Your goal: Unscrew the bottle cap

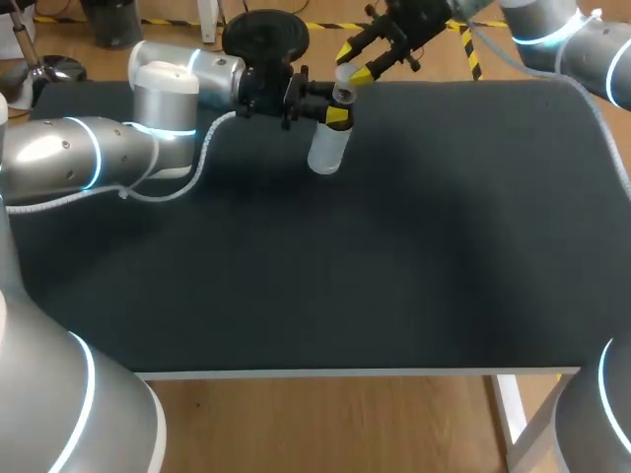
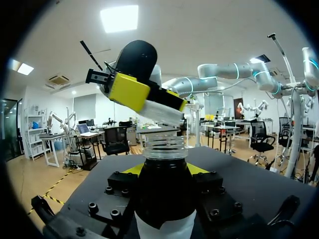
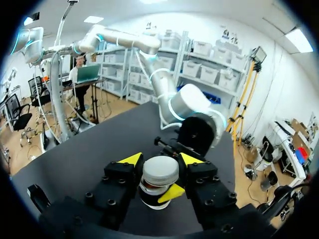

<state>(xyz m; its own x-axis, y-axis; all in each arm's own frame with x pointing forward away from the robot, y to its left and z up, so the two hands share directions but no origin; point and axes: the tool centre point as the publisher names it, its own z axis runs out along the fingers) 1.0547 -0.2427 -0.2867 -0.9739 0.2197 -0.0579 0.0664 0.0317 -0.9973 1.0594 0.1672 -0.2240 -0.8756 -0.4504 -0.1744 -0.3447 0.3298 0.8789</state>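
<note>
A dark mat covers the table (image 1: 414,256), and both arms work at its far edge, a little left of the middle. The bottle (image 1: 326,150) stands roughly upright there, with its long axis vertical and its neck pointing up. It is pale and clear low down and dark near the shoulder. I cannot tell whether its base rests on the mat or hangs just above it.

The left gripper (image 1: 333,113) comes in level from the left. Its fingers are closed around the upper body of the bottle, one yellow tip on either side. In the left wrist view the threaded neck (image 2: 165,148) rises bare and open beyond the fingers.

The cap (image 2: 160,112), white and ribbed, is off the threads and hangs just above the mouth, apart from it and tilted a little. The right gripper (image 3: 160,162) reaches in from the far right corner. It pinches the cap between both fingers, which are opened only to the cap's width. From the right wrist, the cap sits directly over the bottle's dark neck, with one of the left gripper's yellow tips just under it.

The far edge of the mat runs close behind the bottle. The left arm lies along the far left side. The near half and the whole right side of the mat lie open.
</note>
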